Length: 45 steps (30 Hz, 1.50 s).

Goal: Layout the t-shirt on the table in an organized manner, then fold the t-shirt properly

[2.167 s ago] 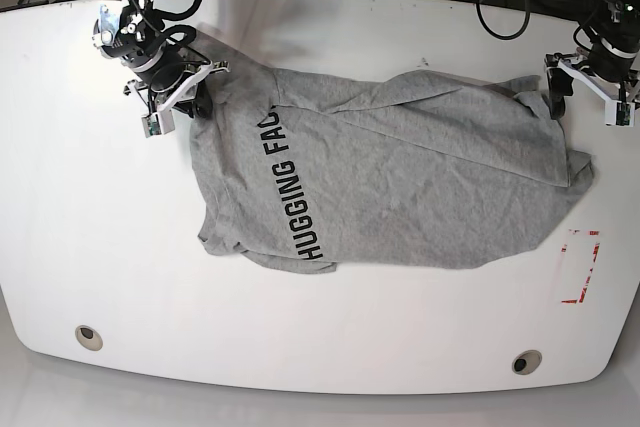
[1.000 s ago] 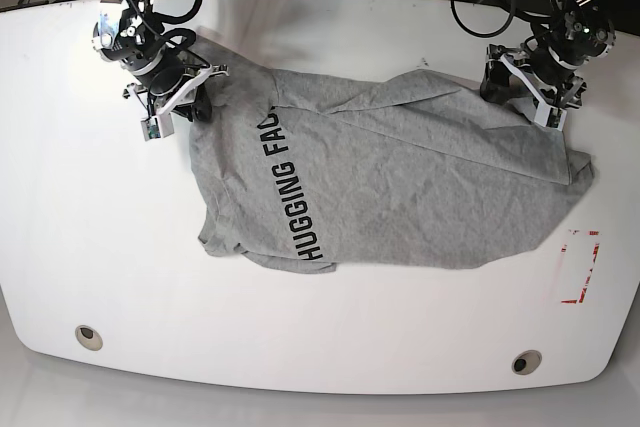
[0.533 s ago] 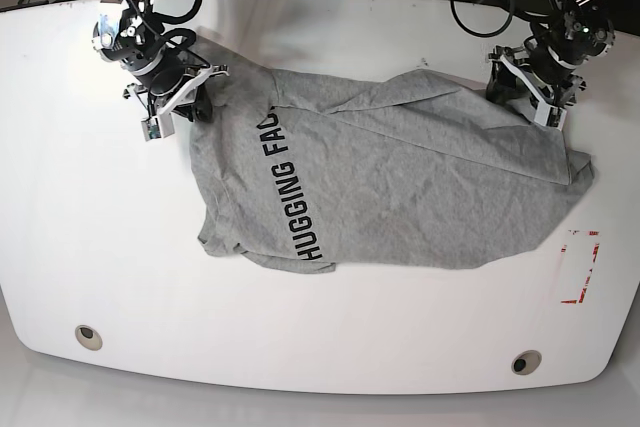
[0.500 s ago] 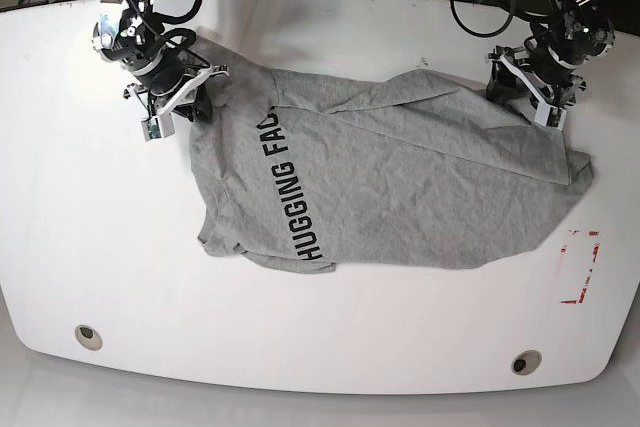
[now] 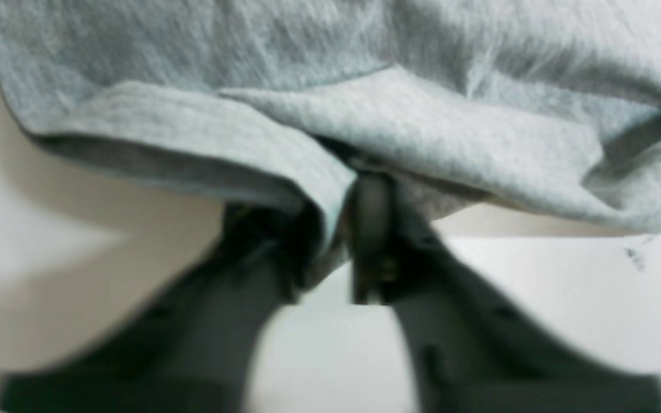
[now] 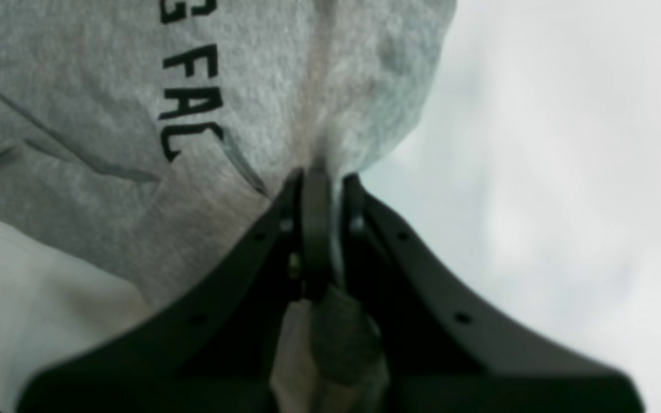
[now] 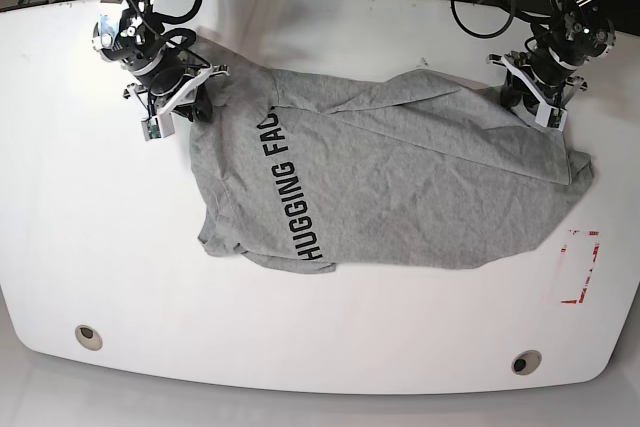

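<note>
Since 2.2 seconds ago the left gripper (image 7: 527,99) has come in from beyond the far right edge of the t-shirt (image 7: 400,177) and now sits on that edge; over the last half second it has barely shifted. Its jaws are nearly shut, pinching a folded hem of grey cloth between them, as the left wrist view shows (image 5: 342,229). The right gripper (image 7: 190,99) stays where it was at the far left corner of the garment, jaws closed tight on a bunched fold of fabric (image 6: 322,189), with the black letters "FAC" just beside the pinch.

Spread wrinkled across the middle of the desk (image 7: 90,227), the t-shirt reaches from the far left to the right, its black print running down the left part and its lower edge rumpled towards the near side. One flap is folded over along the far side, making a diagonal crease. Near the right side of the desk, just beside the shirt's right corner, is a red dashed rectangle (image 7: 580,267). Two round grey grommets (image 7: 88,336) lie along the near edge, well apart from the cloth
</note>
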### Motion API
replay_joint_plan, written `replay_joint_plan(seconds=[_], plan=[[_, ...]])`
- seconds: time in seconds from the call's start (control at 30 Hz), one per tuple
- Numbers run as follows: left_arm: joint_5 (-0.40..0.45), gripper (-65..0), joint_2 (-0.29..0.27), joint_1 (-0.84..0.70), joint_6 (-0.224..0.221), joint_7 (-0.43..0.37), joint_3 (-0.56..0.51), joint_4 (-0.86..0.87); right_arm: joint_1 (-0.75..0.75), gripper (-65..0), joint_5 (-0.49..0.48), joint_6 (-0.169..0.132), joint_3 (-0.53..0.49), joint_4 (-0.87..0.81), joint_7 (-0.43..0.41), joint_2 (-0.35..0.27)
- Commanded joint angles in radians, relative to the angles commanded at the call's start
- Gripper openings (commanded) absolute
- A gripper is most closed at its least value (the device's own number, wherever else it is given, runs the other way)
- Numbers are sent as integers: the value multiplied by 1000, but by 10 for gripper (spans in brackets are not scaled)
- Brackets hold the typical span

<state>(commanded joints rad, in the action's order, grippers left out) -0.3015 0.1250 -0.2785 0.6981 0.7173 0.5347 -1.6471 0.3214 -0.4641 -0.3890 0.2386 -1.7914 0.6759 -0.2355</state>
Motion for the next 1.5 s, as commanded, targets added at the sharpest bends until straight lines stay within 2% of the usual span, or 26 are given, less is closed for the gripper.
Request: replay_joint_plan(seconds=[0.43,0.97,1.03,1.23,1.3,1.4,1.5], plan=[[0,-621,0,14,0,2,5,-64,0,-650,-2,0,0,0,0,0],[0,-610,2,-38,0,5,5,-109,0,-650,-2,-2,0,0,0,0],[0,-580,2,-46,0,5,6,-109,0,-650,-2,-2,0,0,0,0],[0,-340,3,-87,0,5,11,-109,0,-650,-2,-2,0,0,0,0],[0,-258,2,-100,0,5,46,-109,0,-650,-2,-2,0,0,0,0],[0,-210,0,-100,0,5,103,-109,0,-650,-2,-2,0,0,0,0],[-3,-204,2,-100,0,5,127,-109,0,-650,-2,-2,0,0,0,0]])
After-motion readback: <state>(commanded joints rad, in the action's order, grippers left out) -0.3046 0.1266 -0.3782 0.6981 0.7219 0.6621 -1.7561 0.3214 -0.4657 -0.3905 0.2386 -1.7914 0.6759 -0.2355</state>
